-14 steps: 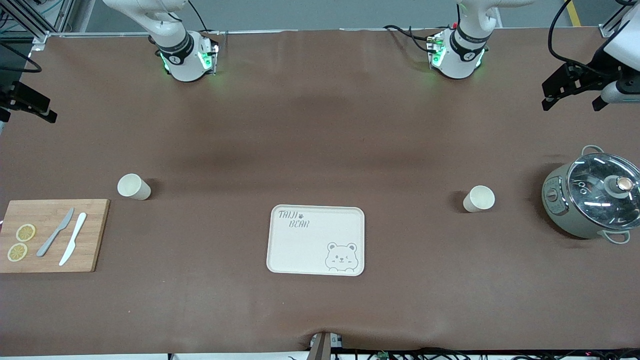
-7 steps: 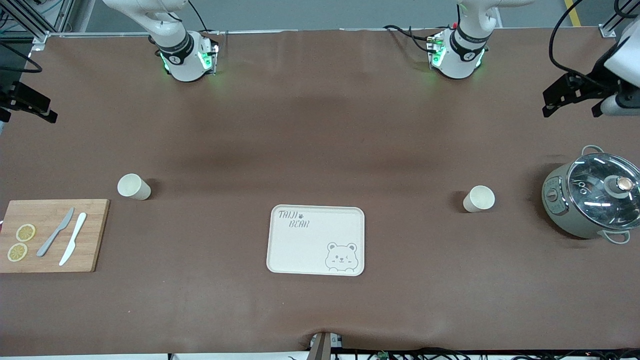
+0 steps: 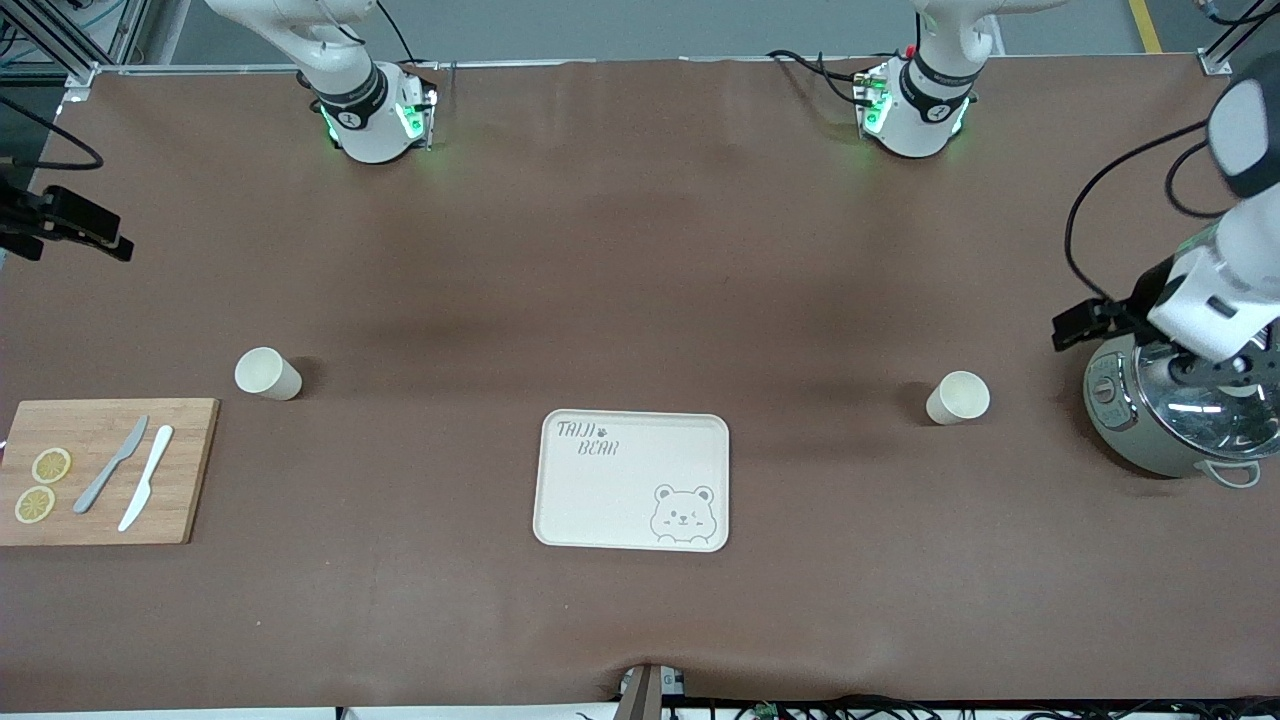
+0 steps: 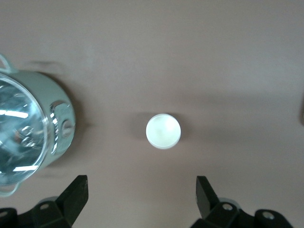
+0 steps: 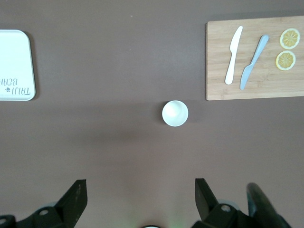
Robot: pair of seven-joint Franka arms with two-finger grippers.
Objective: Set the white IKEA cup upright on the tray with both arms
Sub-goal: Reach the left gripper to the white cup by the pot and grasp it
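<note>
The left arm [image 3: 1215,290] has swung down over the pot [image 3: 1160,430] at its end of the table, its gripper [image 4: 140,199] spread wide and empty above one cup [image 3: 957,397]. The right gripper [image 5: 137,199], equally wide, has shifted only slightly above the cup [image 5: 175,113] beside the cutting board [image 3: 100,470]. Both cups stand upright on the table, well apart from the bare tray [image 3: 632,480], so I judge grasping is next.

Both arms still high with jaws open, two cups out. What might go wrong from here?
1. The left gripper hangs over the glass-lidded grey pot, beside one white cup; descending could clip the pot.
2. The right gripper is above the other white cup; the wooden cutting board lies close.
3. The cream bear tray is bare.
</note>
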